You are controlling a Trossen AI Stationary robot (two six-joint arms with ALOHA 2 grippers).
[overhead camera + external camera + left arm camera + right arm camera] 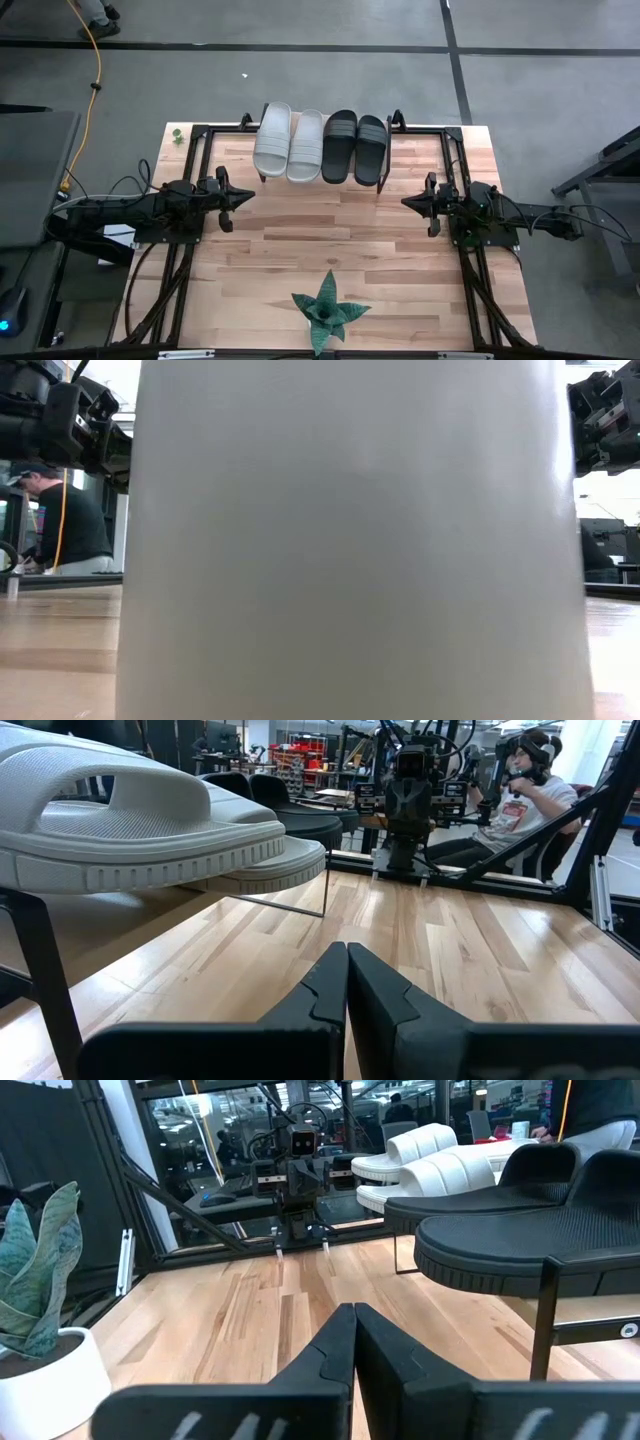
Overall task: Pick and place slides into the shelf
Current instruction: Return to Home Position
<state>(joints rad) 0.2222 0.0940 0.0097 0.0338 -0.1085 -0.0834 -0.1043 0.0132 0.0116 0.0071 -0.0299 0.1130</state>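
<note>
Four slides lie side by side on the shelf (pixel 543 1320) at the table's far edge, soles down, their near ends overhanging its thin dark legs. The two pale slides (pixel 288 142) are on the left and the two black slides (pixel 354 147) on the right. In the left wrist view a pale slide (pixel 140 815) fills the near side. In the right wrist view a black slide (pixel 540 1230) does the same. My left gripper (pixel 248 197) (pixel 347 955) and my right gripper (pixel 407 201) (pixel 354 1315) are both shut, level above the table, pointing at each other, touching nothing.
A green spiky plant (pixel 326 312) in a white pot (pixel 50 1380) stands at the table's near edge. The pot (pixel 350 540) blocks most of the low view. Dark frame rails (pixel 170 290) run along both table sides. A person (pixel 520 790) sits beyond the table.
</note>
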